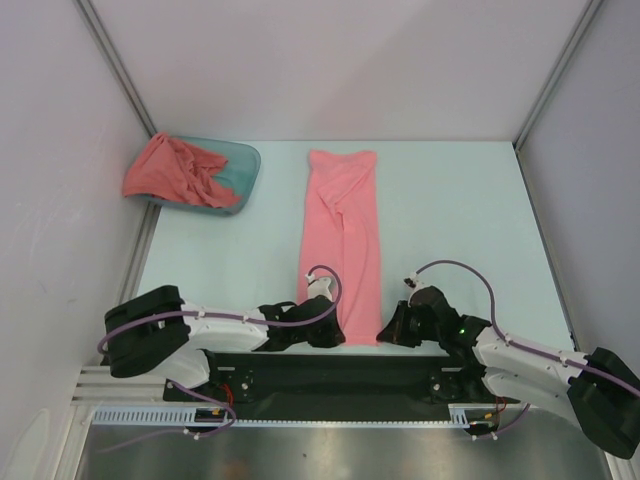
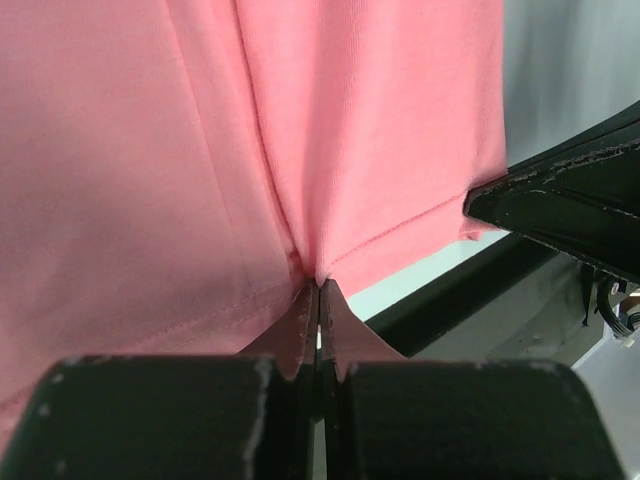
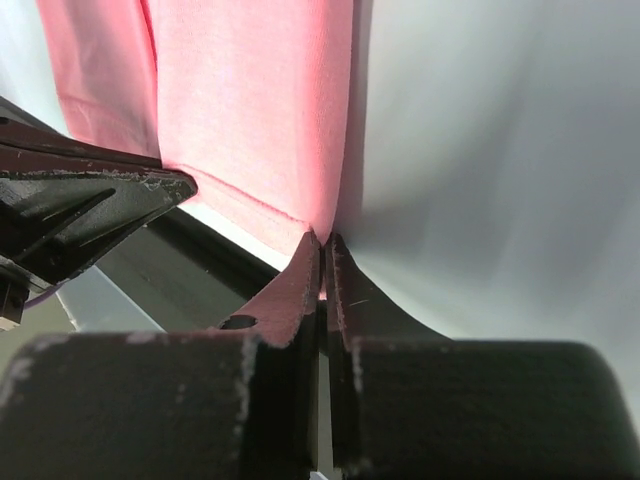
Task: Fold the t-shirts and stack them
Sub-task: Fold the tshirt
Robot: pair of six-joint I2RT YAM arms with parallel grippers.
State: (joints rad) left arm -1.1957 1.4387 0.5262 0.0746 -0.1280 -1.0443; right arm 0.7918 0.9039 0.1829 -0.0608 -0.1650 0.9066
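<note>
A light salmon-pink t-shirt lies folded into a long narrow strip down the middle of the table. Its near hem is held at the middle and the right end. My left gripper is shut on the hem's middle, and the fabric puckers at the closed tips. My right gripper is shut on the hem's right corner. In each wrist view the other gripper's dark finger shows at the edge. A darker coral-red t-shirt lies crumpled in the tub at the far left, spilling over its rim.
The teal tub stands at the table's far left corner. White walls with metal rails close in the left, back and right sides. A black mounting bar runs along the near edge just in front of the hem.
</note>
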